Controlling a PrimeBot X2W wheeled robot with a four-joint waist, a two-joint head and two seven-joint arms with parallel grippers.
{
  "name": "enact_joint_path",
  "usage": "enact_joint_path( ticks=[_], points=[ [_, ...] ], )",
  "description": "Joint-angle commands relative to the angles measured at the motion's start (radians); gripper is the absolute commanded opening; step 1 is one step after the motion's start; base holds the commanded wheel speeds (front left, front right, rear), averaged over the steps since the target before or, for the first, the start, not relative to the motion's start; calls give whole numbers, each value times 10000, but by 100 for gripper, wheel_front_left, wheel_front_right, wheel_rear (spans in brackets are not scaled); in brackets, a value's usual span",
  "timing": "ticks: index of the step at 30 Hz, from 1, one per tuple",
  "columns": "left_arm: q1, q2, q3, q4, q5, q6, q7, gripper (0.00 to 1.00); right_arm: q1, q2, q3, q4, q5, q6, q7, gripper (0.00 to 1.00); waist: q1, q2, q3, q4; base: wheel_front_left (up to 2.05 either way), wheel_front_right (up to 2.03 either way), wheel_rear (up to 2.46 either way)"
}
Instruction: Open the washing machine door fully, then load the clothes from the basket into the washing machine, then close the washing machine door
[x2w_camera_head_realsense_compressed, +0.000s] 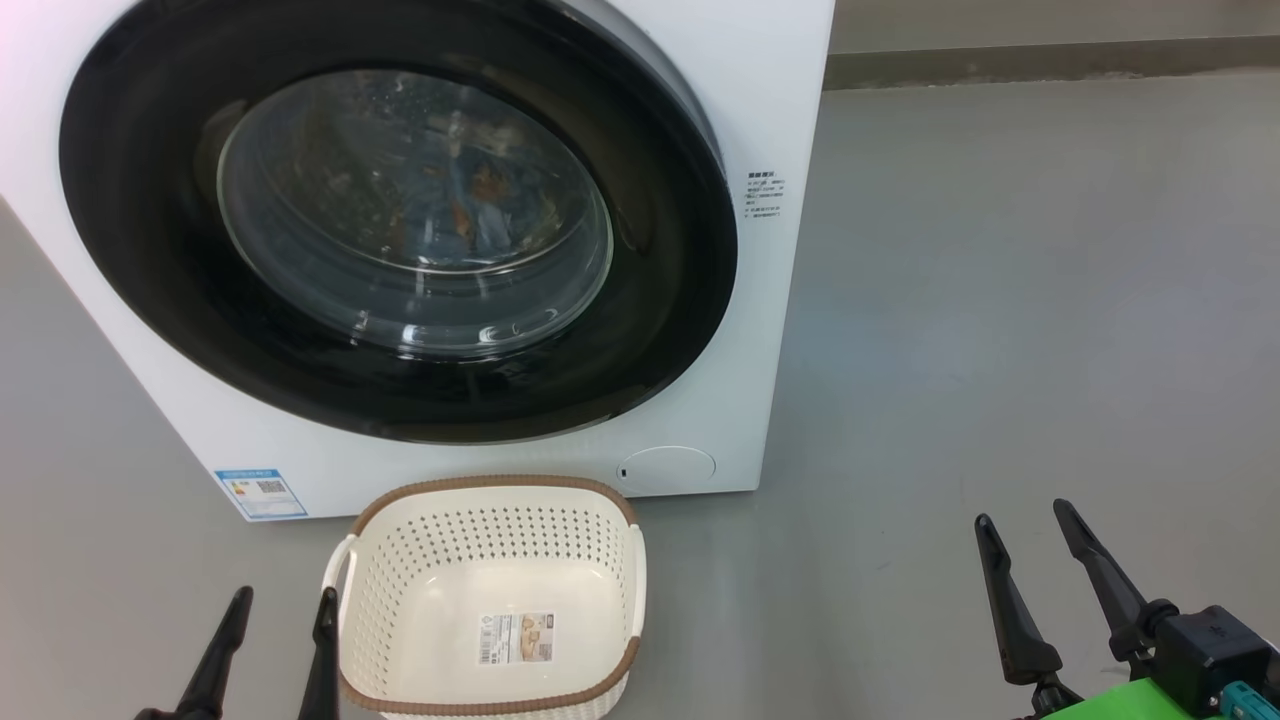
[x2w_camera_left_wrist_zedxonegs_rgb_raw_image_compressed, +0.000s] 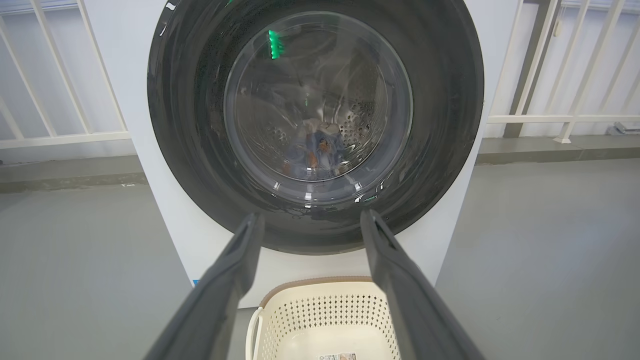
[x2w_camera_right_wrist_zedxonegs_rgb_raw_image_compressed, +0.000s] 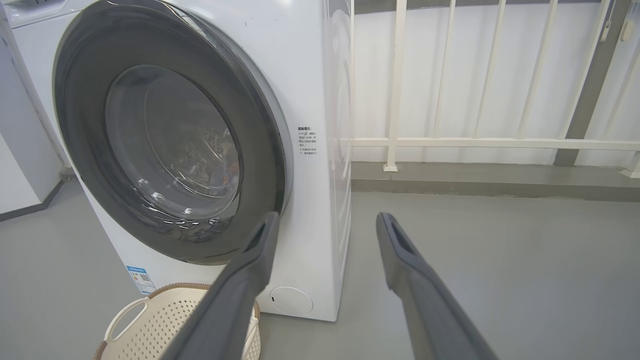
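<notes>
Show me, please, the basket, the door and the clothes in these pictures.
basket (x2w_camera_head_realsense_compressed: 490, 482): head view, on the brown rim at its far side.
door (x2w_camera_head_realsense_compressed: 130, 220): head view, on the black ring, left part.
clothes (x2w_camera_left_wrist_zedxonegs_rgb_raw_image_compressed: 320, 150): left wrist view, on the blue cloth behind the glass.

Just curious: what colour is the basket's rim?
Brown rim on the cream-white basket; the head view shows it best.

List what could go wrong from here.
1. The washing machine door looks shut with the clothes inside, but its latch is not visible. It may not have caught, and the door could swing open.
2. The left end effector hangs open right beside the basket. A sideways move could knock the empty basket.
</notes>
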Motion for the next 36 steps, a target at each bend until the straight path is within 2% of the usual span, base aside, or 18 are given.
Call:
enact_joint_path(
  ticks=[1, 28, 29, 36],
  points=[
    [-212, 171, 313, -332, -143, 18, -4, 100, -97, -35, 212, -332, -145, 14, 38, 100, 0, 0, -28, -34, 0, 0, 0],
    [-233, 369, 170, -456, -284, 233, 114, 100, -178, 161, 150, -288, -227, 14, -18, 100, 0, 0, -141, -85, 0, 0, 0],
    [9, 191, -155, -165, -254, 119, 84, 0, 83, 207, -73, -59, -243, 0, 67, 0, 0, 0, -142, -85, 0, 0, 0],
    [278, -250, -293, 677, -270, 116, 88, 0, 329, 258, -57, 916, -226, 0, 86, 0, 0, 0, -142, -85, 0, 0, 0]
  ],
)
